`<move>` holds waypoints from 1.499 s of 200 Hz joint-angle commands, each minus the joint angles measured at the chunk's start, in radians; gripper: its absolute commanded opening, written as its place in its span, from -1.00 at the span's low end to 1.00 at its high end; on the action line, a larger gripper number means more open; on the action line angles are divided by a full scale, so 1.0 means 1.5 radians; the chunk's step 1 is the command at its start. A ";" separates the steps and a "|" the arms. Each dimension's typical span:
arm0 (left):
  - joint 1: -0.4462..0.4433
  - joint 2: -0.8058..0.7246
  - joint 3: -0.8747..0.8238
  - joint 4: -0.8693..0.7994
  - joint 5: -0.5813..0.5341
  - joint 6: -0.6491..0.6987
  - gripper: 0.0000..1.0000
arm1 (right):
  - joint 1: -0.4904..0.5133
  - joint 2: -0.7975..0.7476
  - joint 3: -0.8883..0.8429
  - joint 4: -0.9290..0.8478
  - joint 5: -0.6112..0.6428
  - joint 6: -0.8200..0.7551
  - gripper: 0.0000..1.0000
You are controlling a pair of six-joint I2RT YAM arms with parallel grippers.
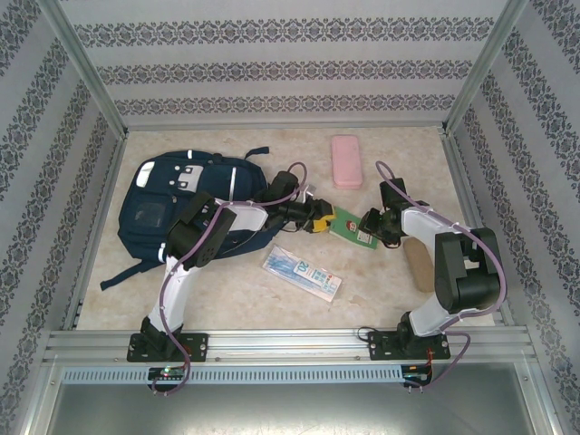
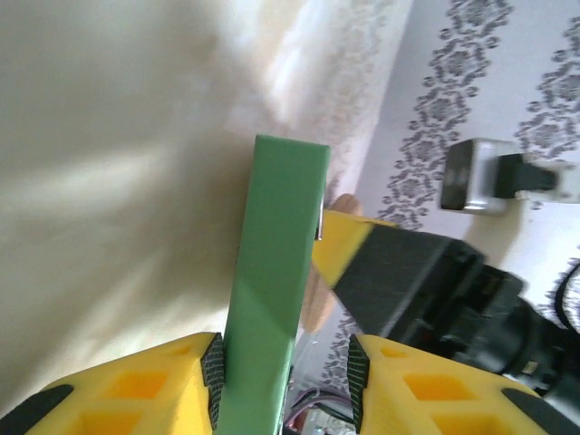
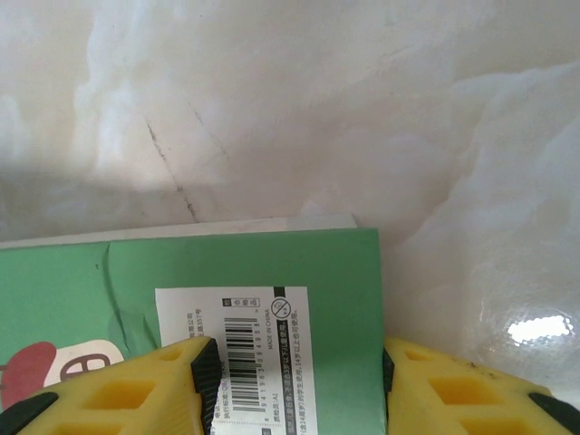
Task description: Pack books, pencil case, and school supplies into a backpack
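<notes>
At the table's (image 1: pixel 227 294) middle, green book (image 1: pixel 352 227) sits inside left hand (image 1: pixel 319 220)

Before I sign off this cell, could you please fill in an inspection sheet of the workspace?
Surface: pale marbled table, no spills seen.
Job's things: backpack lying left; pencil case far centre; school supplies near centre; green book between the grippers.
Clutter: tan oblong object at the table's right side.
Grippers: left gripper open around the green book's edge; right gripper at the book, grip unclear.
Cables: purple cables, looping loosely.
Surroundings: patterned walls, metal frame.
</notes>
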 commanded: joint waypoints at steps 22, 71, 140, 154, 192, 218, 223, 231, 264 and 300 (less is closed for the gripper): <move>-0.037 -0.011 0.068 0.047 0.055 0.031 -0.15 | 0.028 -0.005 -0.004 0.032 -0.152 0.009 -0.01; -0.040 -0.002 0.093 -0.081 0.073 0.109 -0.18 | 0.029 -0.001 0.002 0.031 -0.153 0.013 0.00; -0.027 -0.044 0.122 -0.253 0.039 0.230 -0.85 | 0.021 -0.024 -0.004 0.027 -0.153 0.013 0.15; -0.015 -0.061 0.117 -0.245 0.041 0.225 -0.93 | 0.008 -0.042 -0.014 0.040 -0.172 0.020 0.24; 0.021 -0.100 0.094 -0.149 0.061 0.158 -1.00 | -0.047 -0.084 -0.060 0.150 -0.295 0.086 0.42; 0.030 -0.107 0.099 -0.085 0.065 0.111 -1.00 | -0.072 -0.083 -0.092 0.278 -0.391 0.174 0.49; 0.030 -0.106 0.099 -0.069 0.067 0.099 -1.00 | -0.074 -0.081 -0.097 0.306 -0.407 0.194 0.51; 0.031 -0.104 0.101 -0.047 0.071 0.081 -1.00 | -0.077 -0.077 -0.102 0.345 -0.428 0.225 0.54; 0.034 -0.102 0.097 0.021 0.074 0.029 -1.00 | -0.088 -0.044 -0.116 0.485 -0.486 0.320 0.54; 0.035 -0.104 0.092 0.019 0.075 0.030 -1.00 | -0.097 -0.003 -0.133 0.637 -0.531 0.419 0.14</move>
